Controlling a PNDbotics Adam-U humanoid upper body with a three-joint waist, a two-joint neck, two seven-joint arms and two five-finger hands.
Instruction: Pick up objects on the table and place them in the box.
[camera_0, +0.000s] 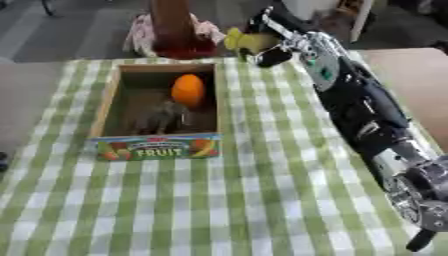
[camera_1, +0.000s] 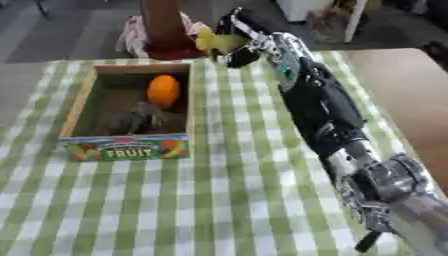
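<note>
One arm in view: the robot's right arm (camera_0: 359, 107) enters from the lower right of the frame and stretches diagonally up toward the top centre, black with silver joints.
Right hand: the right hand (camera_0: 267, 42) is at the far edge of the table, top centre of the frame, its fingers curled round a yellow object (camera_0: 243, 41).
Yellow object: small, yellow-green, blurred; its exact shape cannot be made out. It sits in the hand's grasp just right of and beyond the box's far right corner, over the far edge of the cloth.
Left hand: only a dark sliver shows at the left edge of the left eye view, too little to tell whether it belongs to the hand or how any fingers stand.
Box: a cardboard box (camera_0: 108, 102) with open top lies in the upper left part of the table, long side running across the view; its near wall carries a colourful label reading FRUIT (camera_0: 157, 148).
Inside the box: an orange fruit (camera_0: 187, 90) lies toward the far right of the interior; a grey-brown object (camera_1: 136, 118), shape unclear, lies nearer the front, just beside and below the orange.
Table: covered with a green-and-white checked cloth (camera_0: 219, 200); a bare brown surface (camera_0: 416, 80) shows at the right edge.
Background: a reddish-brown upright post (camera_0: 172, 25) stands beyond the table's far edge, pale fabric (camera_0: 140, 32) bunched at its foot.
</note>
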